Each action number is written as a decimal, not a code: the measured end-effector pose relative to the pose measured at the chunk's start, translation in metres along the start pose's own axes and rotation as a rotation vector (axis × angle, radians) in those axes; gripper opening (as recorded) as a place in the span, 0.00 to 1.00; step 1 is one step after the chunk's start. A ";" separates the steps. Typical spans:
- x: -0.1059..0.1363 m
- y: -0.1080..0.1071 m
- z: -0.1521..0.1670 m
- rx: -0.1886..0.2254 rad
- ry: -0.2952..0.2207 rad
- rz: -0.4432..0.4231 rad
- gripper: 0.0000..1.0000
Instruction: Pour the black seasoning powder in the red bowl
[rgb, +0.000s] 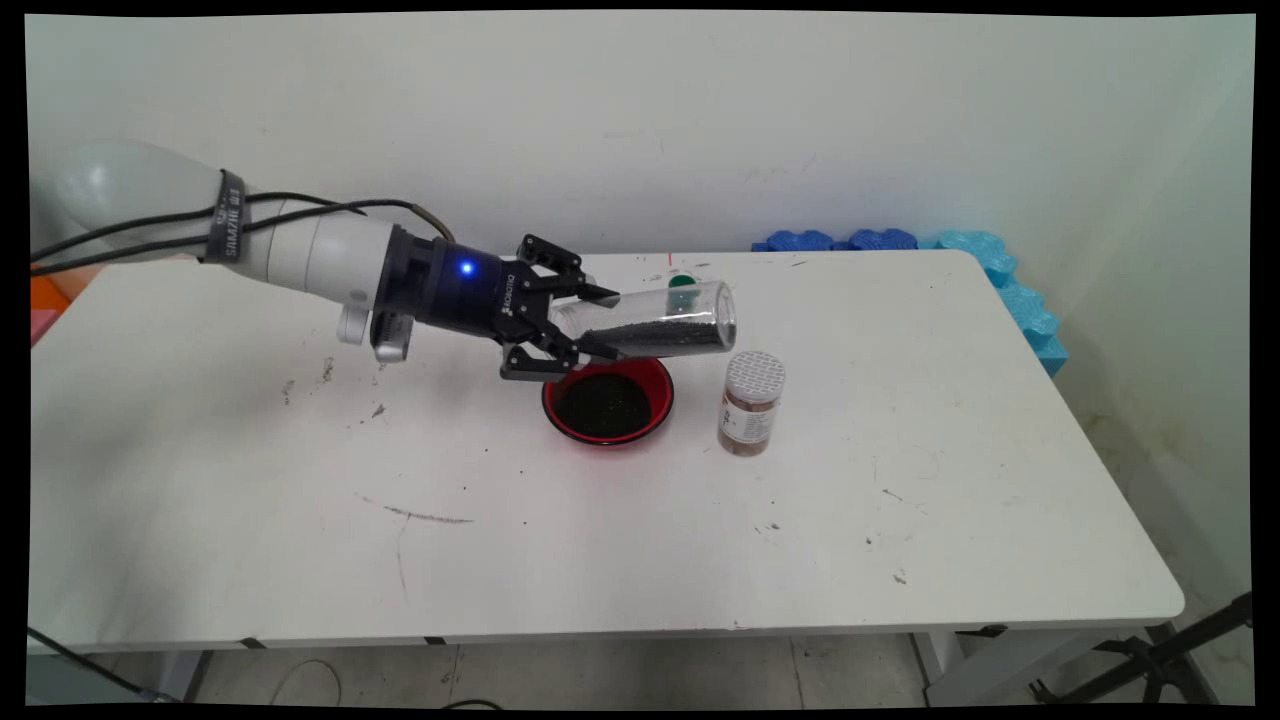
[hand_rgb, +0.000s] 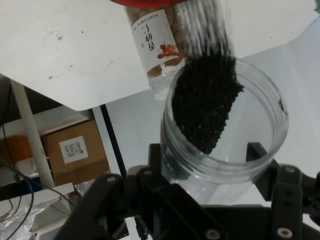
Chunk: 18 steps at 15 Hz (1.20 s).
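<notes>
1. Presently the pincer is clamped on a clear jar, at its open mouth end.
2. The jar lies nearly horizontal in the air, its far end pointing toward the picture's right in the main view.
3. Black grains lie along the jar's lower side. In the hand view the grains form a dark heap against one wall of the jar, and the rest of the wall is clear.
4. A red bowl stands on the tabletop just below the pincer and the jar's open mouth end. Its inside is covered with the same black grains.
5. A small jar stands upright on the tabletop just right of the bowl, apart from it. It has a white perforated lid and brown contents, with a label on its side. In the hand view the small jar shows beyond the held jar, with a white label bearing red print.
6. A green round object shows behind the held jar, near the tabletop's far edge; what it is cannot be told.
7. Blue foam pieces line the tabletop's far right corner against the wall.
8. Black cables run along the arm, held by a strap.
9. In the hand view a cardboard box sits on the floor below the tabletop's edge.
</notes>
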 end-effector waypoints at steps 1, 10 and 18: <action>0.001 -0.001 0.001 0.000 0.000 -0.005 0.00; 0.005 -0.003 0.017 -0.008 -0.011 -0.031 0.00; 0.011 -0.001 0.032 -0.026 -0.016 -0.057 0.00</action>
